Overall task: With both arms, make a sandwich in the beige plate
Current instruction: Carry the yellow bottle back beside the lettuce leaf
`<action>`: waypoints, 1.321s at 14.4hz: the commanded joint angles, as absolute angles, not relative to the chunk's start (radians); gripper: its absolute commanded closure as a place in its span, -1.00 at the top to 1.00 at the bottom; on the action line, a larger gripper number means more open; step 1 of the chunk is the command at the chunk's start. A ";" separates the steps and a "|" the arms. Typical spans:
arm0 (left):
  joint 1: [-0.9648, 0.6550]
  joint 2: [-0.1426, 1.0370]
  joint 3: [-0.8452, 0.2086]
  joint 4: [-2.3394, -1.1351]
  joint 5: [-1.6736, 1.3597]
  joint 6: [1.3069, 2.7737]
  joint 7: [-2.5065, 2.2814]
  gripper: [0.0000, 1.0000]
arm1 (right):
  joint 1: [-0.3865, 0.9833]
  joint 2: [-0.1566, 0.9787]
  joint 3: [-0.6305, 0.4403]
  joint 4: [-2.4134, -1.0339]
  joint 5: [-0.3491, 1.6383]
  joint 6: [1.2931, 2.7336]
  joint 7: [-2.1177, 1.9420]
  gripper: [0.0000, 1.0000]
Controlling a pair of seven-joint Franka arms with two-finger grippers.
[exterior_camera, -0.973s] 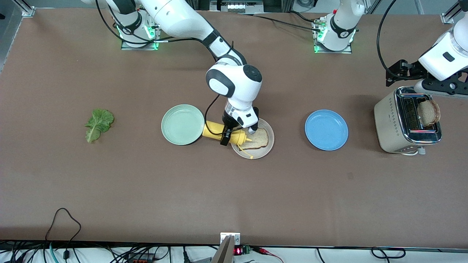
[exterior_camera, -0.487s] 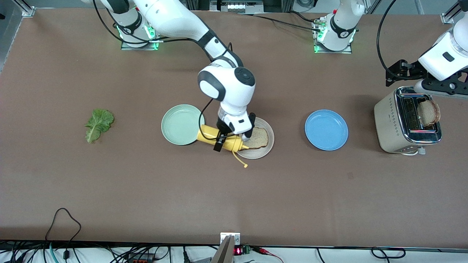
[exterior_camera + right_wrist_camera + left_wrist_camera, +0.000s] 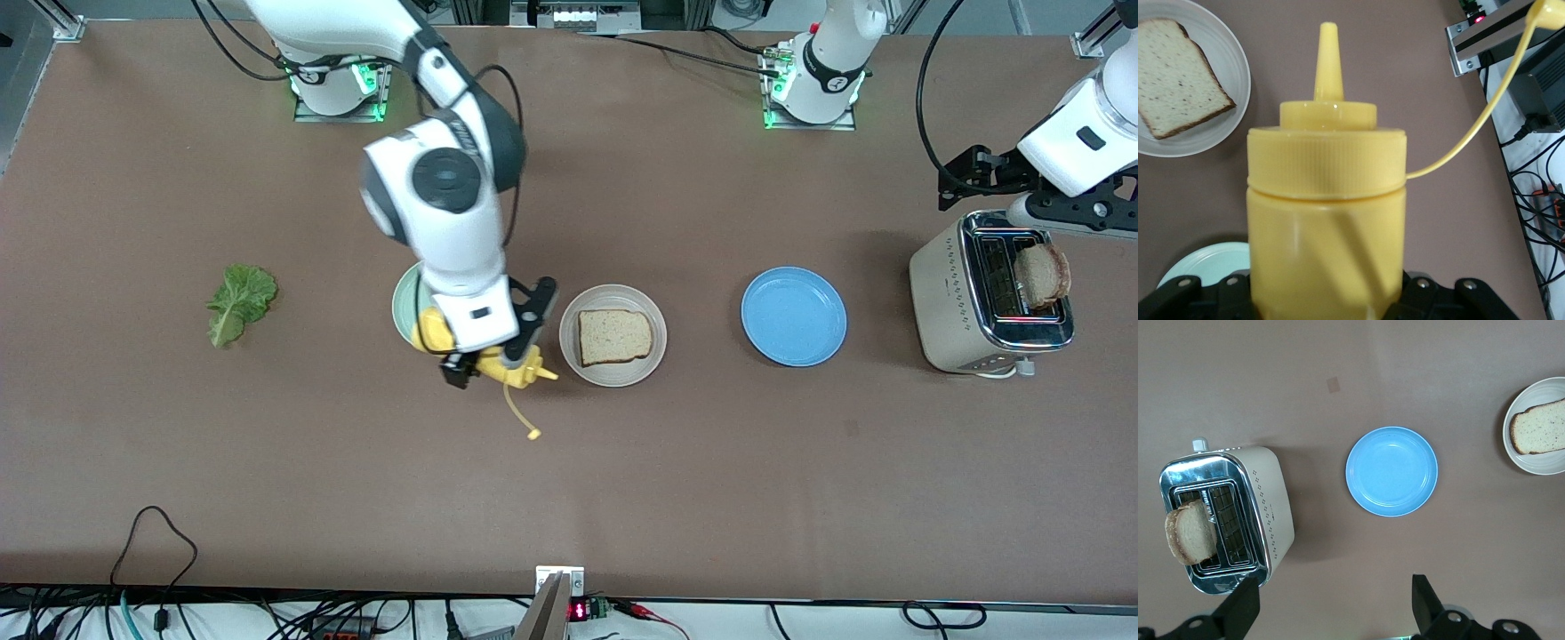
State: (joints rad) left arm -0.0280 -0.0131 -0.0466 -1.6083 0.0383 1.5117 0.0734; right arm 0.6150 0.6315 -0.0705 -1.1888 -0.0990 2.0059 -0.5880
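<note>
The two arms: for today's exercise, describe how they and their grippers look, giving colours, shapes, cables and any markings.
Both arms have glossy white rounded shells with black joint bands. The right arm shows a dark round cap on its wrist housing, and loose black cables loop beside it. Its right gripper is black with two fingers. The left arm is white too, with a small dark mark; the left gripper is black and angular. Green lights glow at both bases.

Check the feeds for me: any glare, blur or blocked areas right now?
Front view: even light, sharp; the right arm hides most of the green plate. Right wrist view: the mustard bottle fills the middle, slightly soft, blocking the table under it. Left wrist view: clear, with glints on the toaster chrome.
</note>
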 commanded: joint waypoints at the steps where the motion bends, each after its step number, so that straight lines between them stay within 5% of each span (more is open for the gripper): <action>1: -0.025 -0.021 -0.046 -1.611 0.029 1.505 0.072 1.00 | 0.540 0.546 -0.049 -1.213 0.026 1.948 -0.699 -0.18; 11: -0.025 -0.021 -0.044 -1.612 0.029 1.505 0.074 1.00 | 0.287 0.378 -0.051 -1.324 0.515 1.870 -1.141 -0.18; 19: -0.025 -0.021 -0.044 -1.612 0.029 1.503 0.074 1.00 | -0.010 0.293 -0.052 -1.578 1.001 1.695 -1.665 -0.18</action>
State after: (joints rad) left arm -0.0278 -0.0131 -0.0453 -1.6085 0.0383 1.5116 0.0734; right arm 0.0626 0.3427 -0.0721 -1.4565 0.8951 1.7311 -1.5264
